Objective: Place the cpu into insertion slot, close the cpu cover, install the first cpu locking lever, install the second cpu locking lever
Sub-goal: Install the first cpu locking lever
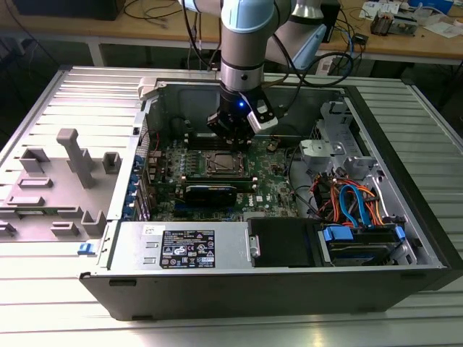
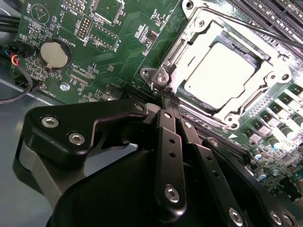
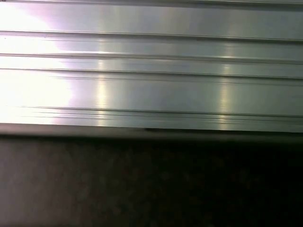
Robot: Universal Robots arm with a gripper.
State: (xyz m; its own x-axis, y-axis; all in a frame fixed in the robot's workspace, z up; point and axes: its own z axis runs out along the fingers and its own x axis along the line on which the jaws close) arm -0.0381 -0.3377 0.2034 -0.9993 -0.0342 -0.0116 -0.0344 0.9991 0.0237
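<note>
The cpu point(image 2: 217, 75), its silver top glaring bright, lies in the insertion slot point(image 1: 221, 165) on the green board. The cpu cover point(image 2: 270, 78) lies flat around it as a silver frame. A thin lever rod point(image 2: 255, 26) runs along the far side of the socket. My gripper point(image 2: 166, 94) has its black fingers point(image 2: 163, 127) pressed together, shut. Their tips sit at the socket's near corner by a silver screw boss point(image 2: 162, 78); whether they pinch a lever end there I cannot tell. In the exterior view the gripper point(image 1: 233, 132) hangs just behind the socket inside the open case.
Black memory slots point(image 2: 279, 14) flank the socket, and a coin battery point(image 2: 53, 52) sits on the board. A black card point(image 1: 210, 192), a drive bay with blue and orange cables point(image 1: 354, 206) and the power supply point(image 1: 184, 249) fill the case. A grey fixture point(image 1: 69, 181) stands on the exterior view's left.
</note>
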